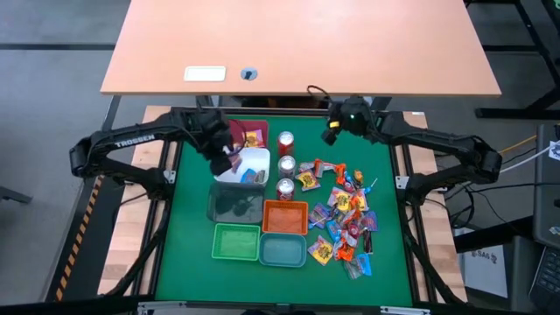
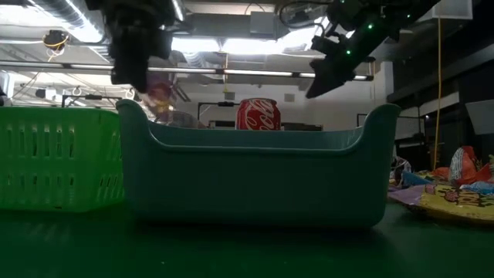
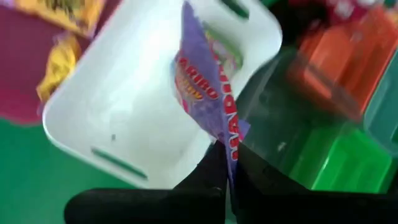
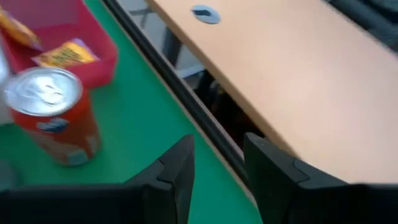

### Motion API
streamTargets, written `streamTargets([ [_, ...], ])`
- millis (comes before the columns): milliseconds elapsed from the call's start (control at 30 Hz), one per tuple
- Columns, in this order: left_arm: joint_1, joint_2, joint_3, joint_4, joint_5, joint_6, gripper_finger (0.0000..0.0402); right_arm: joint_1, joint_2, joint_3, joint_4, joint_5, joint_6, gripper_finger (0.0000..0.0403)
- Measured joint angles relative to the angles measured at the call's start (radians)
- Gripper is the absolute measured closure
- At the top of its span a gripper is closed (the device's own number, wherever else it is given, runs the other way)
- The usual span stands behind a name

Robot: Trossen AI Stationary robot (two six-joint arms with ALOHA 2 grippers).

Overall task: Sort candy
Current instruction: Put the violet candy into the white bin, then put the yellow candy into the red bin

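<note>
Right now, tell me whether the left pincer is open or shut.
Shut: the left pincer pinches a purple crinkly candy packet over the white plastic bin.

"TROSSEN" in white on the left arm (image 1: 131,140), high view. Red can (image 2: 256,114), low view: white Coca-Cola script. Purple candy packet (image 3: 208,93), left wrist view: red letters "ARIBO", rest cut off. Other wrappers' print unreadable.

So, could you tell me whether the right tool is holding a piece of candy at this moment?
No, the right tool is open with nothing between its fingers, hovering over bare green mat beside a red can.
</note>
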Motion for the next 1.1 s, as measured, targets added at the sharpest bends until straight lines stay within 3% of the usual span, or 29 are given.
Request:
streamTargets([
  [400, -0.11, 0.005, 0.0, -0.01, -0.181, -0.007, 0.04, -0.004, 0.0, 0.0, -0.077, -0.207, 0.01, 0.0267],
  [633, -0.114, 0.005, 0.0, -0.001, -0.271, -0.058, 0.0346, -0.004, 0.005, -0.004, -0.191, -0.3, 0.01, 0.0267],
  [900, -0.115, 0.005, 0.0, 0.183, -0.289, -0.057, 0.0281, 0.014, 0.005, -0.081, -0.199, -0.539, 0.051, 0.0267],
  [1100, -0.139, 0.005, 0.0, 0.317, -0.296, 0.029, 0.0278, 0.14, 0.005, -0.138, -0.135, -0.55, 0.113, 0.0267],
])
